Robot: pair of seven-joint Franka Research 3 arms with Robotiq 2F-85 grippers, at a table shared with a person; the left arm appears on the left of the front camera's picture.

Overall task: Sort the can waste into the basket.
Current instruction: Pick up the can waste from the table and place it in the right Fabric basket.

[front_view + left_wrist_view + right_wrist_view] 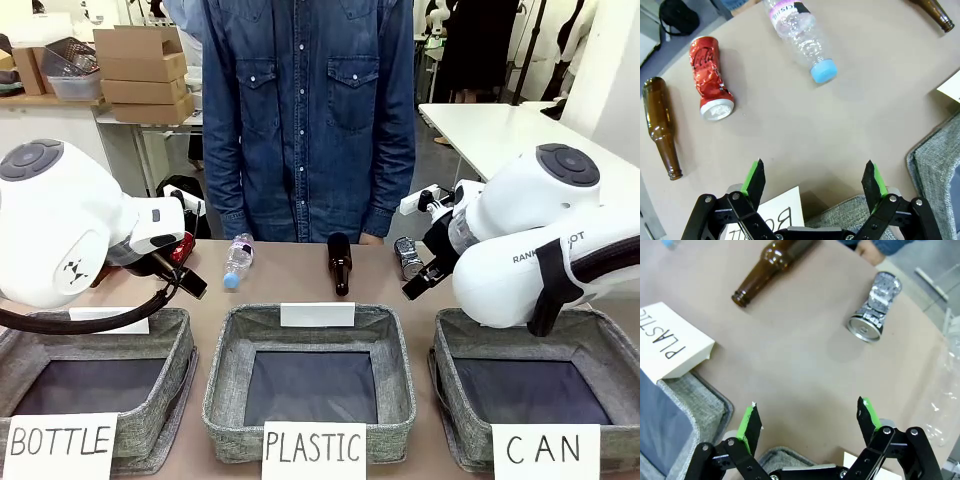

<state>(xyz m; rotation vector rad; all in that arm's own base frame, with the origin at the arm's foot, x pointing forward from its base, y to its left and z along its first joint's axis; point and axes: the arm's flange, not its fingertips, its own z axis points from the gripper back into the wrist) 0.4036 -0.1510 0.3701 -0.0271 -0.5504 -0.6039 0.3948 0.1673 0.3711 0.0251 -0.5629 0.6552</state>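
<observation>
Nothing's sorted yet: the red can (710, 77) and the dark silver can (875, 307) both lie on the table (865, 110), the CAN basket (600, 340) looks empty, and the left pincer (815, 182) and right pincer (807, 422) both hang wide open, holding nothing

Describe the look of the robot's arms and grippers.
The left arm and right arm are bulbous white shells with grey round joint caps and black cables; the right carries dark lettering. The left gripper and right gripper are black linkages with green pads.
</observation>
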